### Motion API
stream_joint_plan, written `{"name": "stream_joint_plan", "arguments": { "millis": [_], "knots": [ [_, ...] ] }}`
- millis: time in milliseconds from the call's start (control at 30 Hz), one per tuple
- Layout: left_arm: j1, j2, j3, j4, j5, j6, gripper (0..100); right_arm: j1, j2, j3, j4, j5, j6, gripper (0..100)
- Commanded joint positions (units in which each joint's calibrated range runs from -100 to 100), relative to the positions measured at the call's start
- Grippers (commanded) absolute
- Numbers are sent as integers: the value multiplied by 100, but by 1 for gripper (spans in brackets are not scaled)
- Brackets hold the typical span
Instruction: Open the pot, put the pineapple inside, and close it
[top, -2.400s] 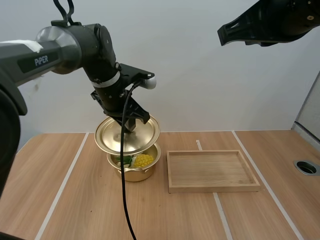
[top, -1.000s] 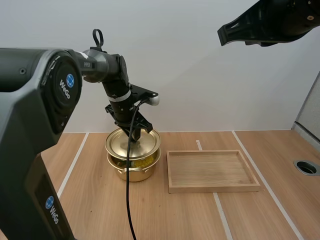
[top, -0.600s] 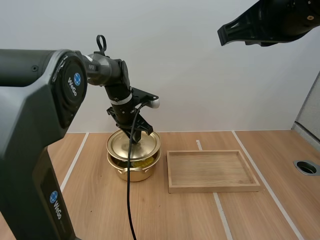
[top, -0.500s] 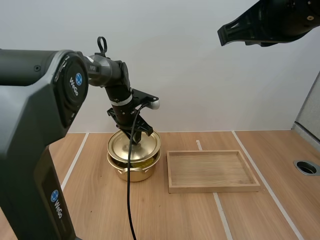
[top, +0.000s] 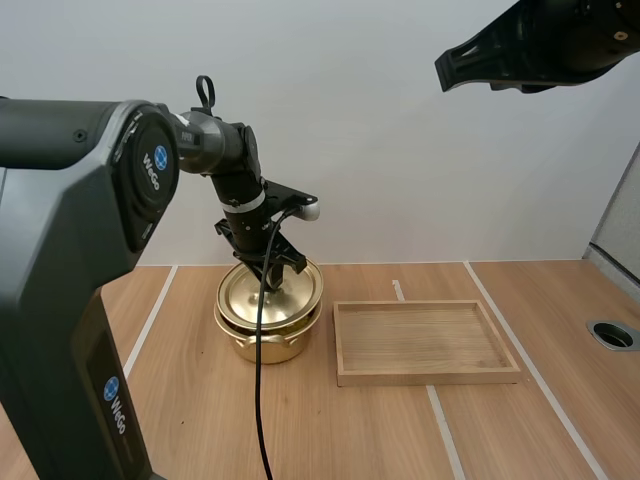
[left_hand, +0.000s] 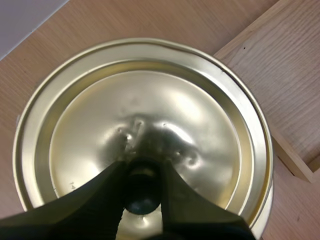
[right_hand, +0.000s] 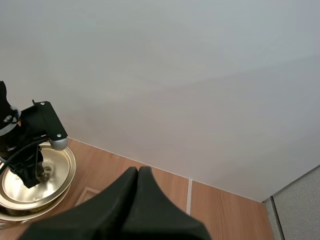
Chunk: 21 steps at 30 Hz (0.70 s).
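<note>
A gold pot (top: 264, 340) stands on the wooden table, with its gold lid (top: 270, 294) sitting tilted on the rim and hiding what is inside. My left gripper (top: 272, 274) reaches down onto the lid's centre. In the left wrist view the two black fingers pinch the lid's dark knob (left_hand: 142, 186) between them, so the left gripper (left_hand: 142, 169) is shut on it above the lid (left_hand: 150, 125). My right arm (top: 530, 45) hangs high at the upper right, far from the pot. Its gripper (right_hand: 138, 171) is shut on nothing, the fingers forming one dark wedge.
A shallow wooden tray (top: 425, 372) lies just right of the pot, its corner (left_hand: 280, 75) close to the lid's edge. White lines run across the table. A round hole (top: 612, 334) sits near the table's right edge.
My left gripper has brought the lid down from a hold above the pot onto its rim. The yellow fruit seen inside earlier is now covered. The right arm has not moved.
</note>
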<state>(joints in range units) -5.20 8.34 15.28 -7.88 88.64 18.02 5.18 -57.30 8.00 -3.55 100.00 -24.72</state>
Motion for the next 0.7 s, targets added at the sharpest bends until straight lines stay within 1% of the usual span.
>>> {"name": "stream_joint_plan", "arguments": {
  "millis": [0, 133, 400, 667],
  "knots": [
    [-12, -53, -260, -119, 397, -66, 0, -30, -83, -12, -26, 0, -12, 0],
    [-12, -249, -445, -119, 759, -119, 0, -30, -83, -12, -26, 0, -12, 0],
    [-12, -298, -350, -69, 1054, -165, 0, -30, -83, -12, -26, 0, -12, 0],
    [-12, -286, 35, -34, 320, -155, 0, -30, -83, -12, -26, 0, -12, 0]
  ]
}}
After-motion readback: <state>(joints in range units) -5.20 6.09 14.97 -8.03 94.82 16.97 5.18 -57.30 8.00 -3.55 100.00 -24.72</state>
